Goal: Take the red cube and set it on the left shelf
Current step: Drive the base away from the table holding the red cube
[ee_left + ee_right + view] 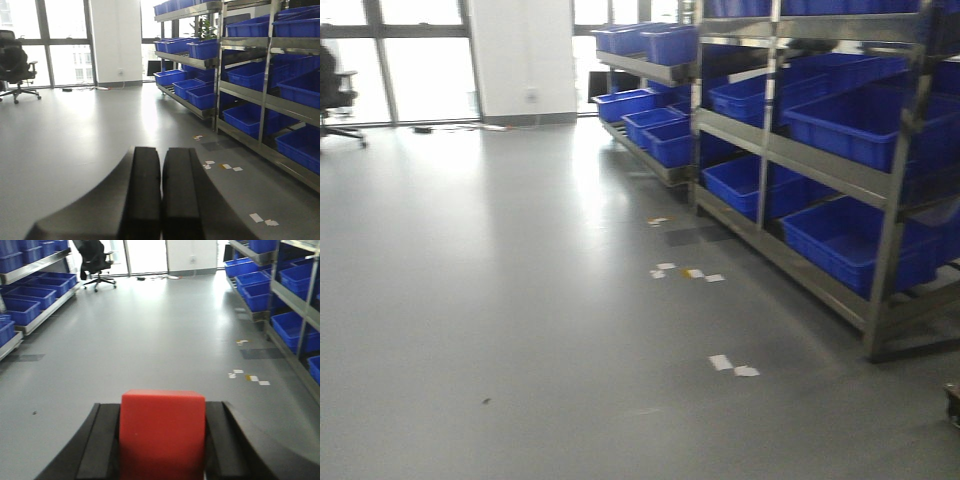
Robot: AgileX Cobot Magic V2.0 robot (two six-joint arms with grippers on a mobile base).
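Shelving racks (820, 170) stood along the right side of the floor (520, 300), running back toward the windows (420, 60) in the far wall. Bins (840, 130) sat in rows on each rack level. Paper scraps (732, 366) lay on the floor just before the nearest rack. An office chair (17, 60) stood far left, before the windows. In the right wrist view another rack (30, 295) lined the left side, and the cube (162, 425) sat between the right gripper (161, 440) fingers.
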